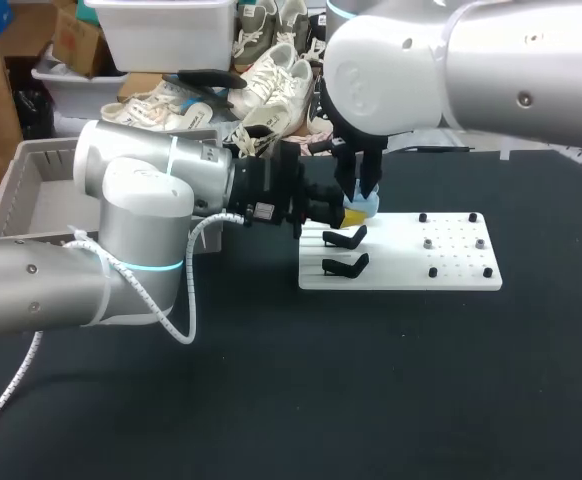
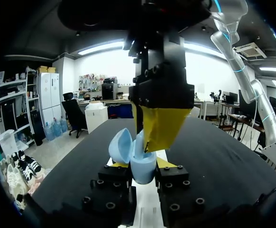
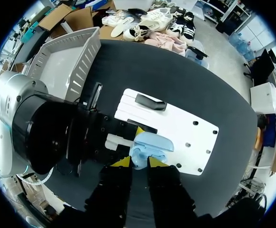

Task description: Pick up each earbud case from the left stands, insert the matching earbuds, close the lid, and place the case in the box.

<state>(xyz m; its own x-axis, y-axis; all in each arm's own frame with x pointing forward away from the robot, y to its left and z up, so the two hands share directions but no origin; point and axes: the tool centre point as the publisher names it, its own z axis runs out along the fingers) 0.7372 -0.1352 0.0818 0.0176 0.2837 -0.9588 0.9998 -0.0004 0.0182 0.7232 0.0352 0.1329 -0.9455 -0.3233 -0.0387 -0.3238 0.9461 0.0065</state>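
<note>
Your black tabletop (image 1: 371, 400) carries a grey box (image 1: 41, 195) at its left and a white board (image 1: 451, 262) near the middle. Your left end effector (image 2: 142, 163) lies level over the board's left end, clamped narrow on the pale blue case (image 3: 145, 151), a yellow tip on each side. The case sits upright there, lid swung open. Your right end effector (image 3: 139, 162) hangs straight down at the case's open mouth; it grips something there. Two black stands (image 1: 344, 238) sit on the board's left end, near the case
</note>
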